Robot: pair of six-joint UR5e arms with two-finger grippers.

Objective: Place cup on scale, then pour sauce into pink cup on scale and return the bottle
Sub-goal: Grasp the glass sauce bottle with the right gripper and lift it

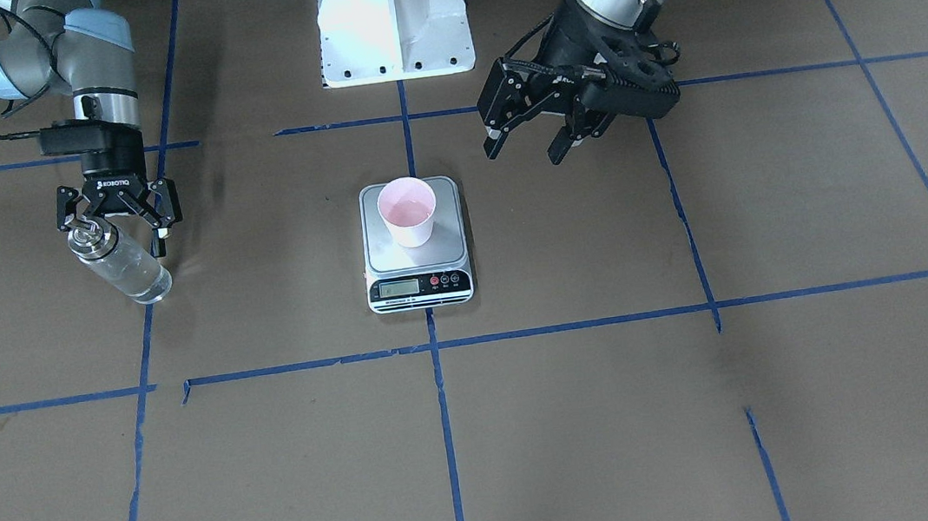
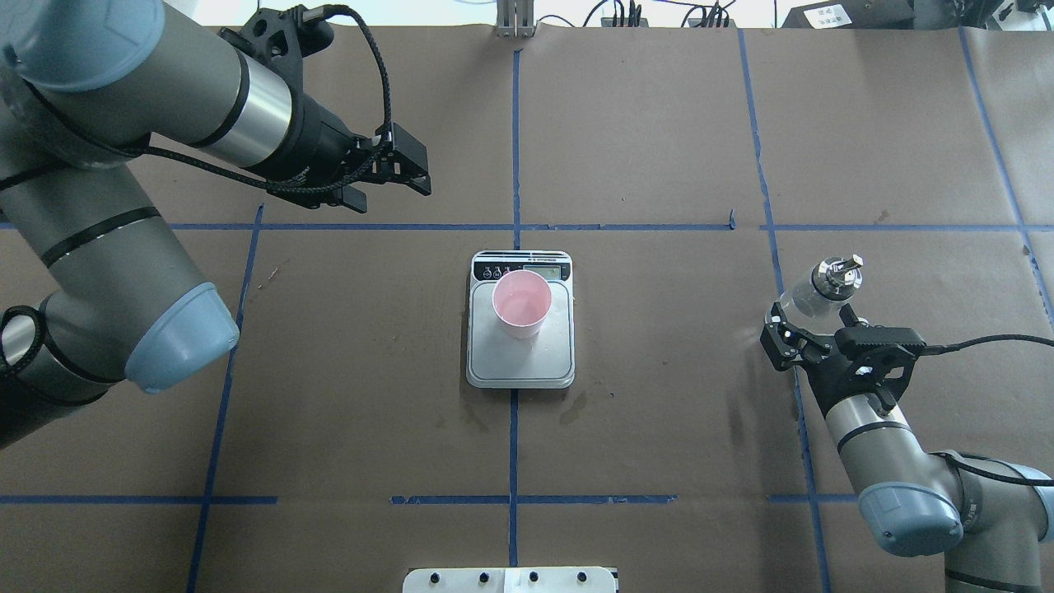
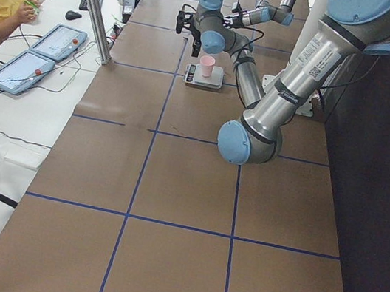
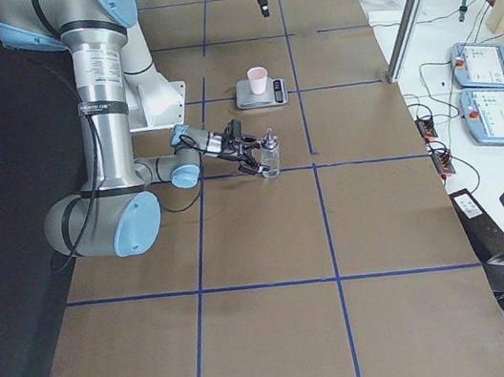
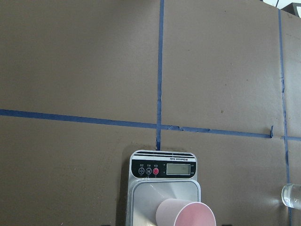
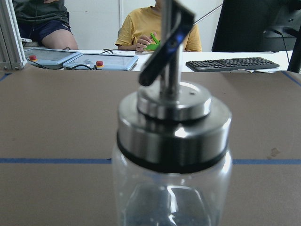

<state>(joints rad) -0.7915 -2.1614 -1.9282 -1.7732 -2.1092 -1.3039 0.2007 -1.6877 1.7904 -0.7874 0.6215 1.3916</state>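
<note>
At the robot's right, right gripper (image 1: 117,233) spread wide about the bottle's (image 1: 129,272) metal collar, not clamped, clear bottle upright on the table, left gripper (image 1: 526,148) parted, empty, cup (image 1: 408,210) upright on the central scale (image 1: 445,249).

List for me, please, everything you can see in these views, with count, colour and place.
table: one, brown, crossed by blue tape lines
scale: one, steel and black, table's centre
cup: one, pale pink, upright on the scale
bottle: one, clear glass, metal cap, standing at the robot's right
tablets: two, pale grey, on the side bench
keyboard: one, black, same bench
operator: one, yellow shirt, seated at that bench
second operator: one, dark top, same bench
left gripper: one, black, open, hovering left of the scale
right gripper: one, black, open, fingers flanking the bottle
</note>
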